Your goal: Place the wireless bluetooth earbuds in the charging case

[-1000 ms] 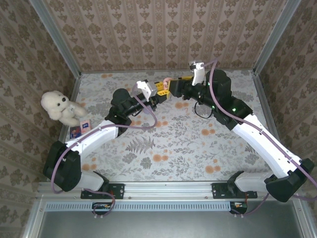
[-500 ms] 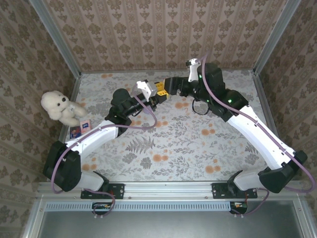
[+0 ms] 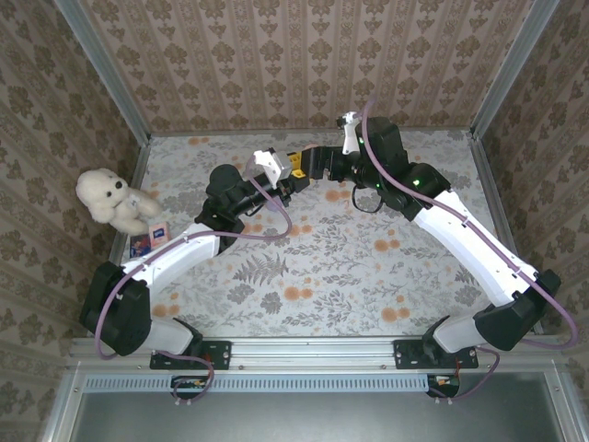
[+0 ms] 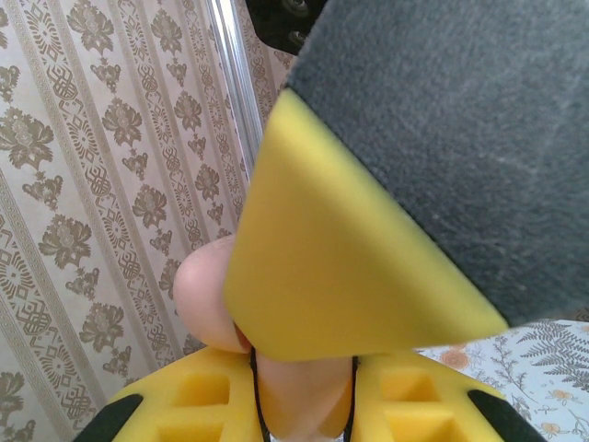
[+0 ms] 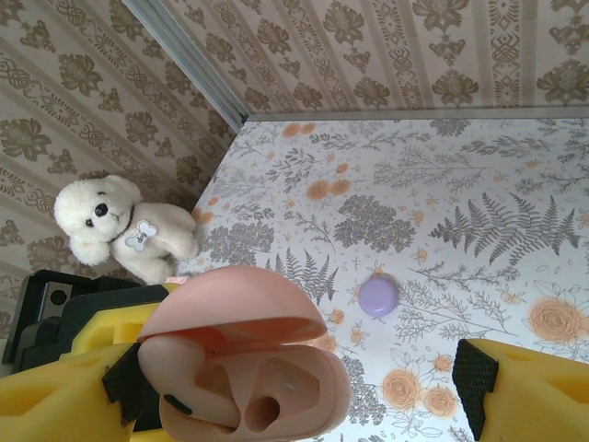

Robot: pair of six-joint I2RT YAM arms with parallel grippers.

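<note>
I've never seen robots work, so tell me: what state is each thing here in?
Pink case: lid open, gripped off the table.
Left pincer: shut on the pink case.
Right pincer: open wide.
Lilac pebble: lying on the table, untouched.
Teddy bear: sitting upright against the wall.

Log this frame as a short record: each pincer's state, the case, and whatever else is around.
left pincer: shut on the pink case, holding it above the table
pink case: lid open, inner wells facing the right wrist camera; earbuds inside cannot be told
right pincer: open, one finger on each side of the case
lilac pebble: lying on the table, free of both pincers
teddy: at the table's left edge, against the wall
</note>
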